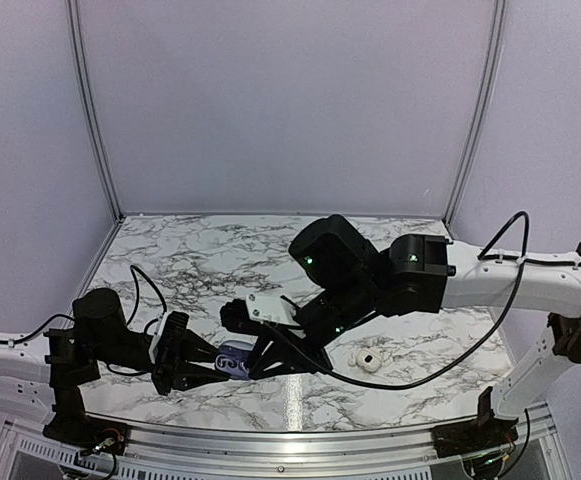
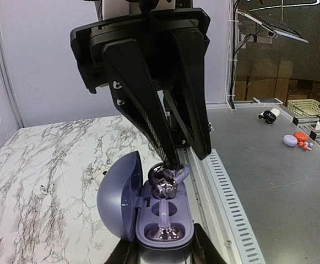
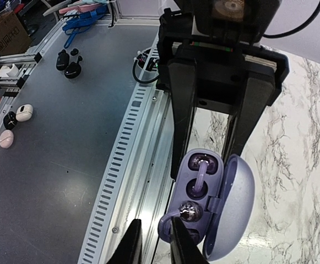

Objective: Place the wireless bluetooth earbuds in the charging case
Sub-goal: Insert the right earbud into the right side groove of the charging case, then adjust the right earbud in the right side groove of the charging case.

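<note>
Left fingers (image 3: 183,110) are clenched on the charging case (image 2: 118,203), one on each flank of its base. The case is a smooth, pale lavender clamshell with its lid swung open, held in the air above the near edge of the tabletop (image 1: 200,250). Right fingers (image 2: 143,99) stand slightly parted over the case's far well. Their tips are at a glossy earbud (image 2: 163,185) with a lavender loop lying there; whether they grip it cannot be told.

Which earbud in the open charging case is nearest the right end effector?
The shiny tilted earbud, directly under the right end effector; the other earbud lies seated at the end next to the left end effector.
</note>
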{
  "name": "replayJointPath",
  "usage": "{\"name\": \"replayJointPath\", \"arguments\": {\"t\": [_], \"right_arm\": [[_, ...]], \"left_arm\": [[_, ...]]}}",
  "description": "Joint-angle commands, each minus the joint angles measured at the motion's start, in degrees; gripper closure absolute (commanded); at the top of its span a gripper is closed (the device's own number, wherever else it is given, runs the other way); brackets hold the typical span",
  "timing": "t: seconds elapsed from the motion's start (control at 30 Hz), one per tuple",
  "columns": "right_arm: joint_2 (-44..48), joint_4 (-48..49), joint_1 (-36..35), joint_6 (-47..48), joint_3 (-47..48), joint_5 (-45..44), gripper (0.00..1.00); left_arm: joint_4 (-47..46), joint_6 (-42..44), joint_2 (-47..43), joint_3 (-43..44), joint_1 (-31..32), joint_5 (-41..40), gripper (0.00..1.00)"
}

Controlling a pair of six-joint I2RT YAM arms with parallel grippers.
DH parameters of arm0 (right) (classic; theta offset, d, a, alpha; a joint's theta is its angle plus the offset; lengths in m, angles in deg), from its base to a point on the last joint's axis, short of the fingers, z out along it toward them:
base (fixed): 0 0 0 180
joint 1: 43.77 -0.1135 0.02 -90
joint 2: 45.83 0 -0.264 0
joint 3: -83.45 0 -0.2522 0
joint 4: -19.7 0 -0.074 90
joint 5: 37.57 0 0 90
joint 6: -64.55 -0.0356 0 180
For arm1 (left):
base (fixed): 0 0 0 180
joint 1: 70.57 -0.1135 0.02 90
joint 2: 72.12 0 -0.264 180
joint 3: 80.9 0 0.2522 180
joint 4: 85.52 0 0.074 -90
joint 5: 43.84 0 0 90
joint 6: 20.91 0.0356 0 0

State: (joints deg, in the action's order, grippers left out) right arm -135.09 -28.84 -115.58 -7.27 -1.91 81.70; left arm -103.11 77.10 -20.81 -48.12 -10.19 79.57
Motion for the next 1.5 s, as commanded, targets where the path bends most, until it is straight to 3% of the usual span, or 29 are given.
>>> {"name": "replayJointPath", "arguments": {"t": [0.0,0.1,0.23,0.43,0.9,1.47], "right_arm": [[-0.45,-0.7,0.36,-0.07,3.44,-0.35,0.78],[0.05,-0.41,0.36,0.02,3.82,-0.63,0.69],[1.33,0.72,0.35,-0.26,3.9,-2.27,0.66],[4.78,2.89,-0.05,-1.37,2.26,-6.88,0.67],[9.24,6.45,-9.14,-2.1,-2.39,-32.23,0.66],[6.99,8.23,-13.09,-0.46,-3.74,-39.98,0.65]], "left_arm": [[-0.1,0.31,-1.4,1.89,0.35,0.32,1.0],[-0.09,0.17,-1.88,1.87,0.35,0.08,1.0],[-0.1,-0.27,-2.3,1.8,0.35,-0.19,1.0],[-0.1,-0.77,-3.0,1.65,0.35,-1.92,1.0],[-0.28,-2.32,-3.9,2.15,0.26,-7.71,1.0],[-0.8,-2.66,-5.21,1.76,0.26,-8.42,1.0]]}}
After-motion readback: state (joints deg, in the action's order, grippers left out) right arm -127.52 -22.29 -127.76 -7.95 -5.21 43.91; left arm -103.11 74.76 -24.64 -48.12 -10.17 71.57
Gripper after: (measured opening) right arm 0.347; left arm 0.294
